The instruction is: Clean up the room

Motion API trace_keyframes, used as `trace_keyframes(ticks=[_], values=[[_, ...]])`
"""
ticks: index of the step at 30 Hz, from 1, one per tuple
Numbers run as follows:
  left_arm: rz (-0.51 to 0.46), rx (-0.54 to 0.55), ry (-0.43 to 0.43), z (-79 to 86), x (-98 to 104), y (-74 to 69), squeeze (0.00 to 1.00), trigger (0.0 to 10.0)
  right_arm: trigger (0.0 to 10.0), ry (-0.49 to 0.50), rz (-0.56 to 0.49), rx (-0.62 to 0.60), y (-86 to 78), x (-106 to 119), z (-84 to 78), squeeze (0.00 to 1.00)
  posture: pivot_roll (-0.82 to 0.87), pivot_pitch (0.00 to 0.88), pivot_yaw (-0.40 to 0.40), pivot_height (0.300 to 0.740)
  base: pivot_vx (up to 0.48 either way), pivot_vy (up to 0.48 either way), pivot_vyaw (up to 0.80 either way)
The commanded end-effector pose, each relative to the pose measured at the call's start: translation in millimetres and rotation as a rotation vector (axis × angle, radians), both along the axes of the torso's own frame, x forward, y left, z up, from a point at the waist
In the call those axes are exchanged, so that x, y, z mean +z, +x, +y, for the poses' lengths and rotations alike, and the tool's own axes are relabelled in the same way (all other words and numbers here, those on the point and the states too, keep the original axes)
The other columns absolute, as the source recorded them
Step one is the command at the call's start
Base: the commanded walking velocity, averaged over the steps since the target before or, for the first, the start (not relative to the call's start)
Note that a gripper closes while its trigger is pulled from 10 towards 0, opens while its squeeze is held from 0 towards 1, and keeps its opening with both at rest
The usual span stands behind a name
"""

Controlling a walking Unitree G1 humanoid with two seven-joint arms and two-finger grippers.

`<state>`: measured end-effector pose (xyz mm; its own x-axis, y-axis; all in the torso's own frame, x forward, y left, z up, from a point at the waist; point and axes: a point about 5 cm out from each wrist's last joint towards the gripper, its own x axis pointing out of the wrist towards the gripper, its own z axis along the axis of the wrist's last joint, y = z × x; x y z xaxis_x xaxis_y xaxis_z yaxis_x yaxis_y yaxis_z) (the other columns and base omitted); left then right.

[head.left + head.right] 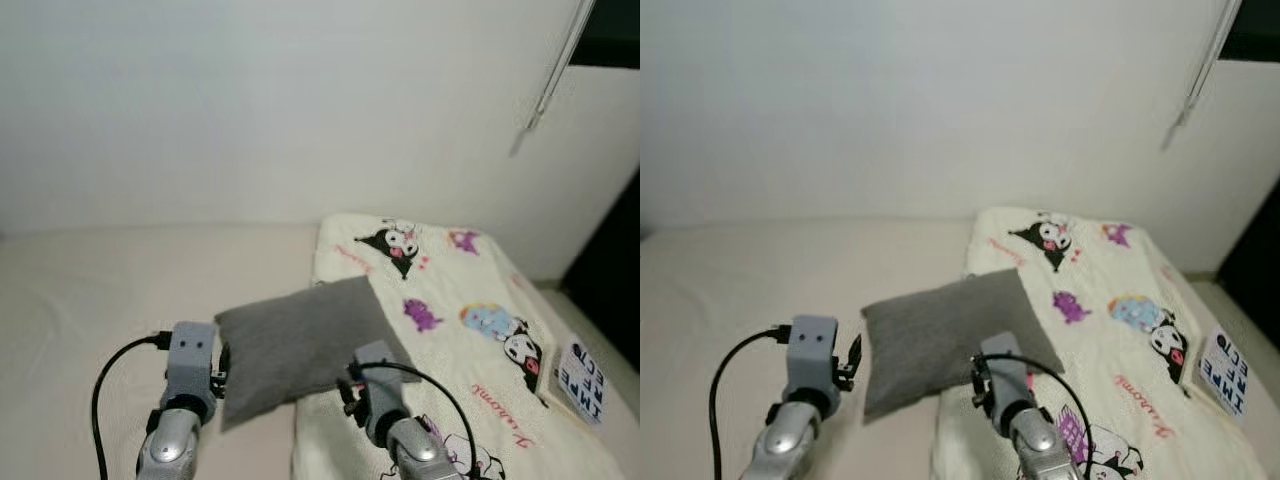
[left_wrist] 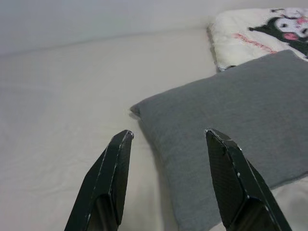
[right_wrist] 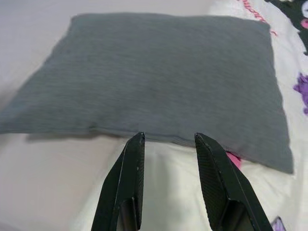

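Observation:
A grey pillow [image 1: 300, 345] lies on the bed, half on the cream sheet [image 1: 90, 300] and half on the cartoon-print blanket [image 1: 450, 300]. My left gripper [image 2: 168, 137] is open, just off the pillow's [image 2: 231, 130] near left corner, with nothing between its fingers. On the pillow's near right side my right gripper [image 3: 168, 139] is open too, its tips just short of the pillow's [image 3: 163, 72] front edge. Both arms [image 1: 190, 370] [image 1: 385, 400] reach up from the bottom of the head views.
A white wall [image 1: 250, 100] runs behind the bed. A book or box with printed letters [image 1: 582, 380] lies at the blanket's right edge. A thin rod [image 1: 550, 80] hangs by a dark window at the upper right. The sheet stretches bare to the left.

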<state>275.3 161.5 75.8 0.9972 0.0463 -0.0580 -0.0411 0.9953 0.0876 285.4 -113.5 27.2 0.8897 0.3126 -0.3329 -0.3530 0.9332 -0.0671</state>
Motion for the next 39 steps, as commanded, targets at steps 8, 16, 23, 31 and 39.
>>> trace_keyframes(ticks=[8,16,23,31,39], values=[[0.003,-0.018,0.020,-2.1,-2.5,-2.9,0.00,10.0,10.0,0.006,0.026,-0.007,-4.5,-4.9,-0.1,0.00,-0.02,0.071,-0.049,0.735,0.000,0.000,0.00],[0.010,-0.025,0.043,-4.0,-2.6,-2.0,0.00,10.0,10.0,0.006,0.026,-0.013,-4.5,-4.8,-0.6,0.00,-0.02,0.075,-0.047,0.735,0.000,-0.328,0.00],[0.040,0.001,0.029,-3.1,-6.0,-0.2,0.00,10.0,10.0,0.015,0.041,-0.112,2.1,-2.7,-9.1,0.00,-0.01,0.074,-0.050,0.735,0.000,0.000,0.00],[0.052,0.026,0.045,1.3,-7.3,2.7,0.00,10.0,10.0,-0.037,-0.020,-0.174,11.8,5.9,-19.7,0.00,-0.01,0.075,-0.055,0.735,0.000,0.000,0.00],[0.074,0.035,0.049,4.6,-13.2,0.9,0.00,10.0,10.0,-0.051,-0.074,-0.171,16.0,13.7,-27.6,0.00,-0.02,0.076,-0.052,0.735,0.000,0.000,0.00]])
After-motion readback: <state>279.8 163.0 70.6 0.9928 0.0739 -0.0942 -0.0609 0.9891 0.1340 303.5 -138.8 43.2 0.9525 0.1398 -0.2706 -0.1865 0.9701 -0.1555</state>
